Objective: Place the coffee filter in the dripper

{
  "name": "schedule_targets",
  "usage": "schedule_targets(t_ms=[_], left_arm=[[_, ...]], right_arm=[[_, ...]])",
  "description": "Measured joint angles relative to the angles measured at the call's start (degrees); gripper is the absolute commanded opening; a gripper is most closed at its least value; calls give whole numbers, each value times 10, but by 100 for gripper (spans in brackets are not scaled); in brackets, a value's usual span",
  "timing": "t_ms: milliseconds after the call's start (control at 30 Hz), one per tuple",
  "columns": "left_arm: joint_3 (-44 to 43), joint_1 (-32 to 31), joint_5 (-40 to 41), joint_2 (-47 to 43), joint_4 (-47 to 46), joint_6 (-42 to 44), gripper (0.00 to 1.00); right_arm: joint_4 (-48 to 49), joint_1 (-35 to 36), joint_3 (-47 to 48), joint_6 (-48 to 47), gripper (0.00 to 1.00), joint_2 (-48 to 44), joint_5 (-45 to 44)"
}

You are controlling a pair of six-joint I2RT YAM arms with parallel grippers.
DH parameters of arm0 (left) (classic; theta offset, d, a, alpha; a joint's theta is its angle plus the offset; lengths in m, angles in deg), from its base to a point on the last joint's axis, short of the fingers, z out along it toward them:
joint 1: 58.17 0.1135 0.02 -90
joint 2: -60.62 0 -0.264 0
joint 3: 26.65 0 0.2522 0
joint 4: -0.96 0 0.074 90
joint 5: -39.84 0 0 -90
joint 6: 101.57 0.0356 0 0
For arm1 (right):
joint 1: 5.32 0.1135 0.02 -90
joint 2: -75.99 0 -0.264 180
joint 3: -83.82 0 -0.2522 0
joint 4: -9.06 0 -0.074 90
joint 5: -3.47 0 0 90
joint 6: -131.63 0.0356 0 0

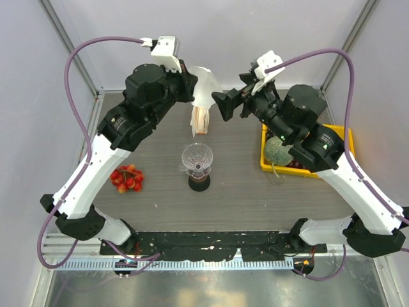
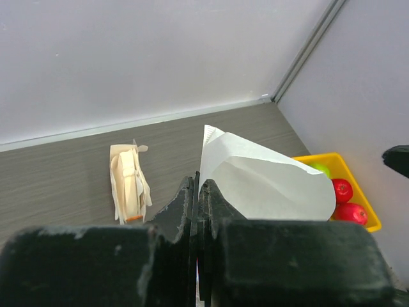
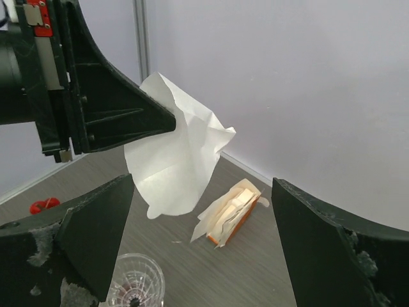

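Left tool (image 2: 198, 187) clamped on white coffee filter (image 2: 268, 185), held above desk (image 1: 255, 192), right tool (image 1: 229, 101) spread apart just beside it, clear dripper (image 1: 197, 158) upright mid-desk

Overhead camera above the table (image 1: 255, 192); two close wrist cameras face to face, coffee filter (image 2: 268, 182) in both.

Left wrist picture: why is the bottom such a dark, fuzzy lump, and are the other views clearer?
Left wrist view: that lump is the left tool, too near the lens to be sharp, while the coffee filter it pinches is crisp; right wrist view: the open right tool edges the shot as dark, soft shapes; top view: even light, faint shadows, glints on the dripper.
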Motion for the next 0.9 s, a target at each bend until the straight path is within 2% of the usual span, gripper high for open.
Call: schedule_targets(t_ms=[367, 667, 900], left_arm=[[-8, -30, 30, 3, -7, -37, 0], [-2, -34, 39, 3, -7, -53, 0], [54, -34, 52, -10, -14, -55, 0]], right_arm=[[61, 25, -16, -115, 95, 75, -169], [130, 23, -20, -179, 96, 98, -240], [135, 2, -20, -166, 95, 98, -262]])
